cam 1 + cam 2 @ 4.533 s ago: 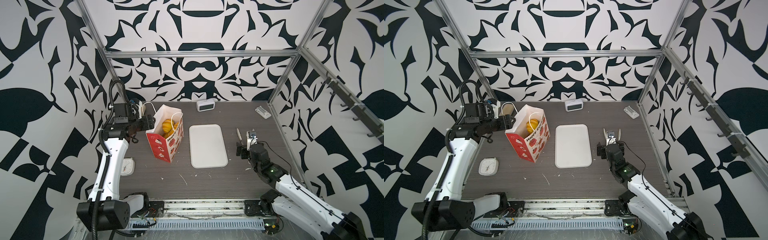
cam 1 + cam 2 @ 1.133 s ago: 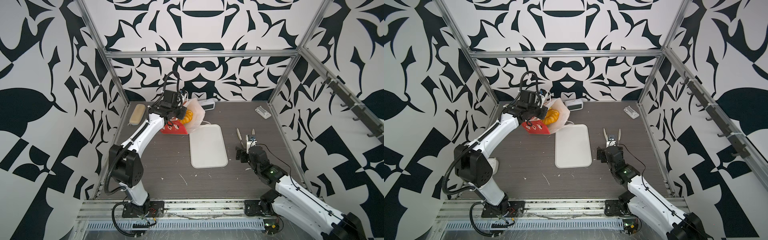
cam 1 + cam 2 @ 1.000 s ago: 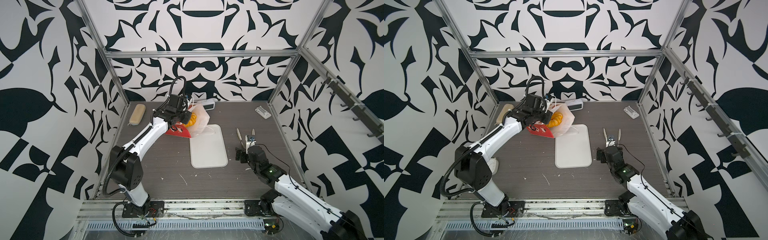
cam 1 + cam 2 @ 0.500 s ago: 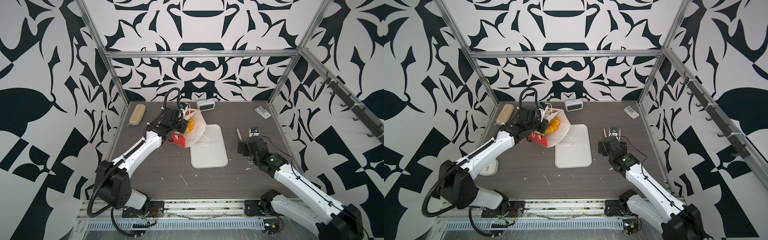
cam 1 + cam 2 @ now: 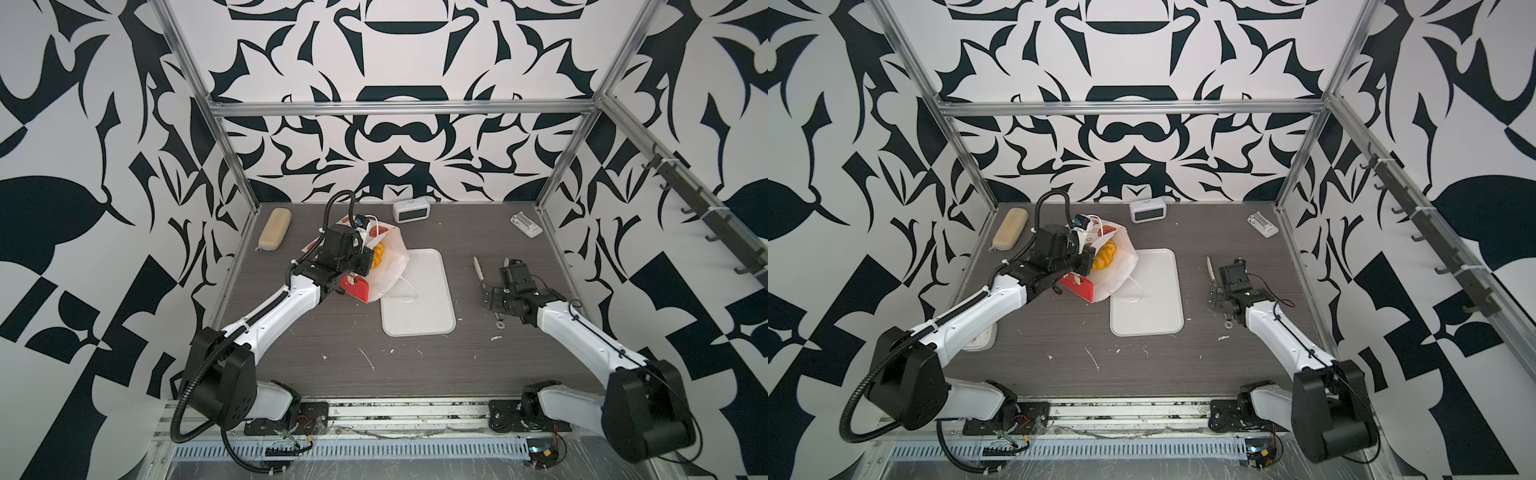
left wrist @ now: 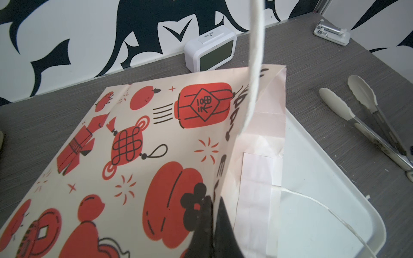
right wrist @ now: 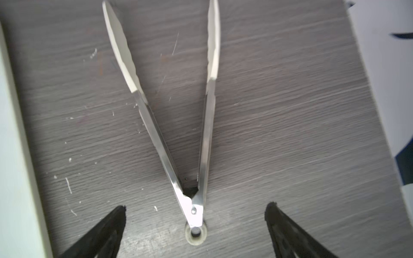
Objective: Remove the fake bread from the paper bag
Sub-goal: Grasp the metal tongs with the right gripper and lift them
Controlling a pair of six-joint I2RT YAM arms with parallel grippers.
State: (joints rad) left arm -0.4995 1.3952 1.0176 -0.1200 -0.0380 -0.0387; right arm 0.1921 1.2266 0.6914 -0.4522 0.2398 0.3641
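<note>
The paper bag (image 5: 392, 266) (image 5: 1123, 270) lies tipped on its side, its white mouth facing the white tray (image 5: 424, 311). My left gripper (image 6: 212, 198) is shut on the bag's rim (image 6: 223, 169), one finger outside on the red print and one inside. Glossy orange fake bread (image 5: 377, 257) (image 5: 1105, 254) shows in the mouth in both top views; how many pieces I cannot tell. In the left wrist view the bread is hidden behind the bag's printed side (image 6: 156, 134). My right gripper (image 7: 196, 205) hangs open over the hinge end of metal tongs (image 7: 207, 125) on the table.
One cord handle (image 5: 405, 291) rests on the tray's left side. A white clock (image 5: 410, 211) stands at the back wall, a beige oblong case (image 5: 274, 235) at the back left, a small white device (image 5: 526, 224) at the back right. The tongs (image 5: 478, 270) lie right of the tray.
My left arm has tipped the bag over and moved it right until its mouth sits by the tray's corner. My right gripper has moved over the tongs and opened a little wider.
</note>
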